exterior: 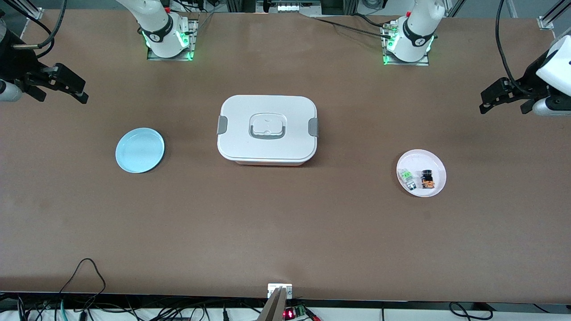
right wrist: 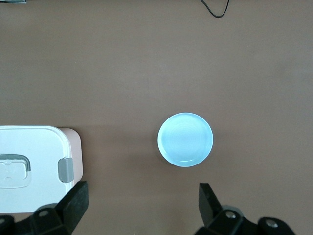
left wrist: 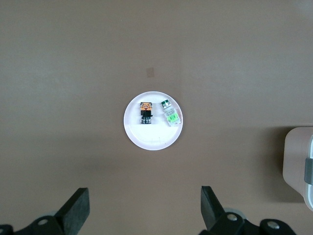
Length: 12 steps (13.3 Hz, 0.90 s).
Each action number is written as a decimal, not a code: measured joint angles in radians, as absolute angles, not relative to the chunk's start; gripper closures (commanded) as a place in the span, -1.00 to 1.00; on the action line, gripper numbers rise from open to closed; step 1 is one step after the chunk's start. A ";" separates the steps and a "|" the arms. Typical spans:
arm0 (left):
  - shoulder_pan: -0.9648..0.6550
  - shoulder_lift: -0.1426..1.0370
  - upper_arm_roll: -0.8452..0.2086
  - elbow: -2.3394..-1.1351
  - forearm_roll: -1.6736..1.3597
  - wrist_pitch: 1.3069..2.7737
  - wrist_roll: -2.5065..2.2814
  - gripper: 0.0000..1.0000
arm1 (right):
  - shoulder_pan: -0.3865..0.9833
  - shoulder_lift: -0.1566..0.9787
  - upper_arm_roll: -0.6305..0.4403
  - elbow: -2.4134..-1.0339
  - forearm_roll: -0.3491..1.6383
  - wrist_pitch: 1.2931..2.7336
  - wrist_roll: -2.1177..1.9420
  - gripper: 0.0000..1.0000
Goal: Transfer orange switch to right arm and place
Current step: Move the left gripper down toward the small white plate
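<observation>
The orange switch [exterior: 427, 178], a black cap on an orange body, lies in a small white plate [exterior: 424, 158] toward the left arm's end of the table, beside a green-and-clear switch [exterior: 407, 177]. In the left wrist view the orange switch [left wrist: 145, 112] and the plate [left wrist: 153, 139] show well below the camera. My left gripper [exterior: 490, 99] hangs open and empty over the bare table at its end, apart from the plate; its own view shows it [left wrist: 145, 203] with jaws wide apart. My right gripper [exterior: 76, 89] is open and empty over its end of the table, also seen in its own view [right wrist: 143, 198].
A light blue plate [exterior: 139, 150] lies toward the right arm's end and shows in the right wrist view [right wrist: 185, 139]. A closed white lunch box [exterior: 267, 129] with grey latches stands mid-table between the two plates. Cables lie along the table's near edge.
</observation>
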State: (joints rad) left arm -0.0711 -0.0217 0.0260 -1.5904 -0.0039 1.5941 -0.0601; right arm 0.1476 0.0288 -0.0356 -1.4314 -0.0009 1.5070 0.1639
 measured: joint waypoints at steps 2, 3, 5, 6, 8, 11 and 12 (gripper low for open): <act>-0.071 -0.022 0.026 -1.591 -0.004 1.593 -0.059 -1.00 | 0.148 0.030 -0.036 -1.431 -0.001 1.507 0.164 -1.00; -0.071 -0.022 0.026 -1.591 -0.004 1.593 -0.059 -1.00 | 0.148 0.031 -0.036 -1.431 -0.001 1.507 0.164 -1.00; -0.071 -0.021 0.026 -1.593 -0.004 1.591 -0.046 -1.00 | 0.148 0.032 -0.036 -1.431 -0.001 1.507 0.164 -1.00; -0.072 -0.020 0.025 -1.596 -0.004 1.590 -0.006 -1.00 | 0.148 0.032 -0.035 -1.431 -0.001 1.507 0.164 -1.00; -0.072 -0.008 0.025 -1.605 -0.004 1.587 0.136 -1.00 | 0.148 0.032 -0.035 -1.431 -0.001 1.507 0.164 -1.00; -0.069 0.038 0.030 -1.618 -0.004 1.569 0.386 -1.00 | 0.148 0.032 -0.035 -1.431 -0.001 1.507 0.164 -1.00; -0.069 0.058 0.031 -1.621 -0.004 1.564 0.465 -1.00 | 0.148 0.032 -0.035 -1.431 -0.001 1.507 0.164 -1.00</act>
